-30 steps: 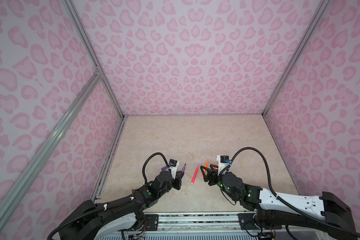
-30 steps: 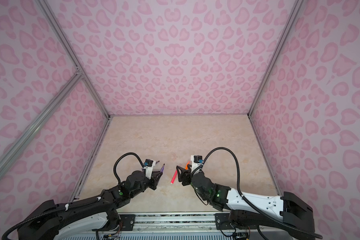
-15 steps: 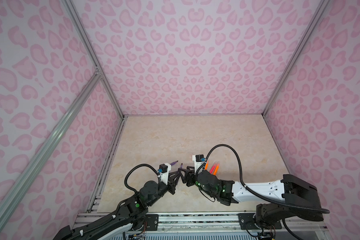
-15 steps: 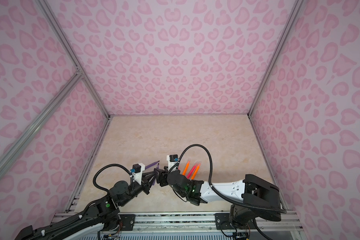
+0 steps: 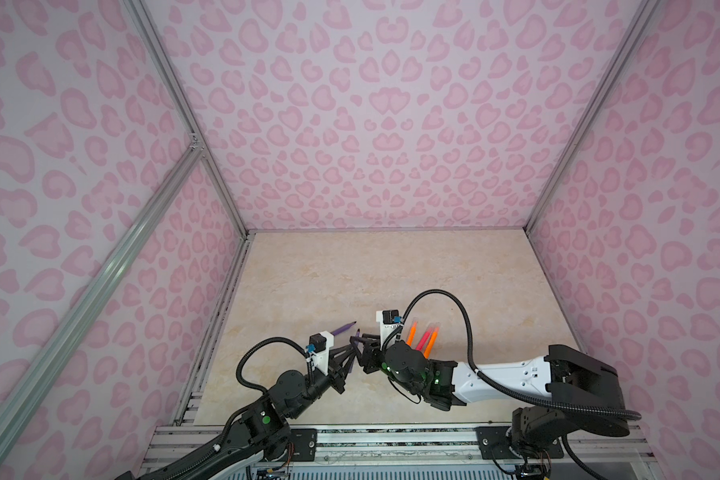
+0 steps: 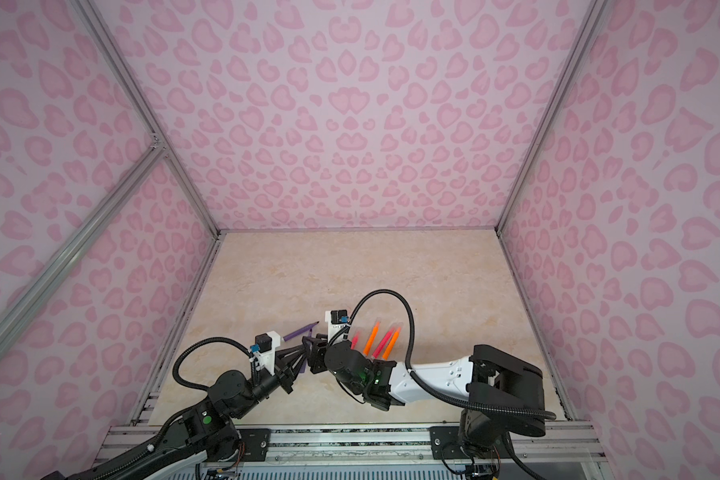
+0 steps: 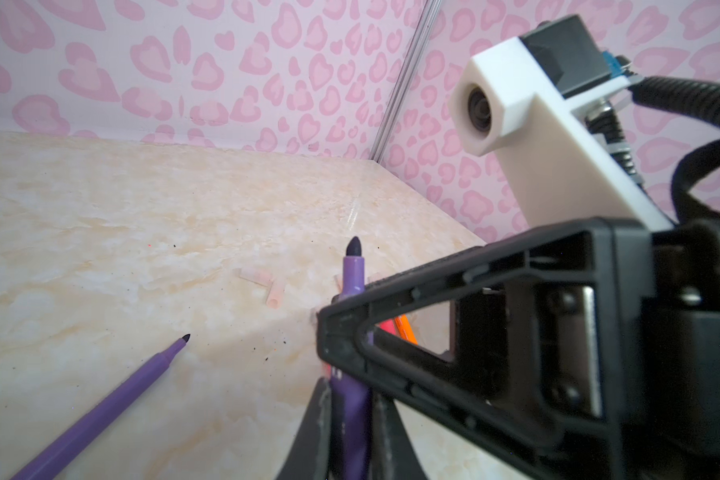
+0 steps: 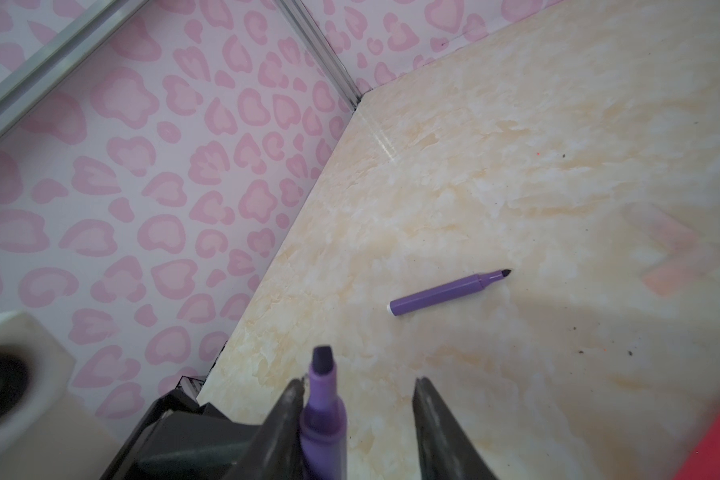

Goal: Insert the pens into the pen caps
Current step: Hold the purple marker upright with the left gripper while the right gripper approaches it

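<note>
My left gripper [image 7: 350,428] is shut on a purple pen [image 7: 353,274], held tip up; in both top views it sits front centre [image 5: 351,359]. My right gripper [image 8: 358,384] stands open astride that pen [image 8: 323,415], one finger touching it and the other clear. A second purple pen [image 5: 342,328] lies on the floor just behind. Two orange pens [image 5: 411,334] and a pink-red one [image 5: 422,338] lie right of the right wrist. Two clear pen caps [image 7: 253,275] [image 7: 276,293] lie past the held pen's tip.
The beige marbled floor [image 5: 371,270] is walled in by pink-patterned panels on three sides. A metal rail [image 5: 350,440] runs along the front edge. The right wrist camera block [image 7: 499,108] hangs close to the left gripper.
The right arm swung left across the middle to meet the left gripper. Its jaws have narrowed around the purple pen. The left gripper rose, still holding the pen.
</note>
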You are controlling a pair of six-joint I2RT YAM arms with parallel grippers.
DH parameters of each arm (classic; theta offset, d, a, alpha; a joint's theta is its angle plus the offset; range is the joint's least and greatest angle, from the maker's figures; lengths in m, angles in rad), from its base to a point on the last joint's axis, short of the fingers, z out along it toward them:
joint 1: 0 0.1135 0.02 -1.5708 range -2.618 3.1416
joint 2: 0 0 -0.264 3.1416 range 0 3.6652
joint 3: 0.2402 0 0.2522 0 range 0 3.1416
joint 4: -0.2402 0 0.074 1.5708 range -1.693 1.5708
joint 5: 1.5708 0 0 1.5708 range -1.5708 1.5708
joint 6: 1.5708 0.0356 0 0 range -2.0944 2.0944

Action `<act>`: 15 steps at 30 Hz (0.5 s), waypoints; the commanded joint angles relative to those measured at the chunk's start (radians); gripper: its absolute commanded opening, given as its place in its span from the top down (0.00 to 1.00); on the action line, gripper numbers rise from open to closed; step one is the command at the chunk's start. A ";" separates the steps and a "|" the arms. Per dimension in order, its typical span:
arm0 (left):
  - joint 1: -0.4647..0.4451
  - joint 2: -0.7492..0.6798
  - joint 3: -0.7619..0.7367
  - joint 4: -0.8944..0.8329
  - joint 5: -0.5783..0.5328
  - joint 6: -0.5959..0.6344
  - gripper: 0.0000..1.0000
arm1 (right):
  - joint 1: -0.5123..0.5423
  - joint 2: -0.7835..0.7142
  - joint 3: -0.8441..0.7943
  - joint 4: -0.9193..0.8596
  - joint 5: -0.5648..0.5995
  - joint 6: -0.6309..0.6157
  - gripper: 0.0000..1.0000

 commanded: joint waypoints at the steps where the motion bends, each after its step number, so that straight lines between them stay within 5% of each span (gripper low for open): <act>1: 0.000 0.003 0.004 0.017 0.016 0.000 0.97 | 0.000 0.011 0.020 -0.005 -0.001 0.002 0.63; 15: 0.000 0.040 0.000 0.043 0.006 -0.003 0.97 | 0.000 0.035 0.016 0.033 -0.002 0.008 0.88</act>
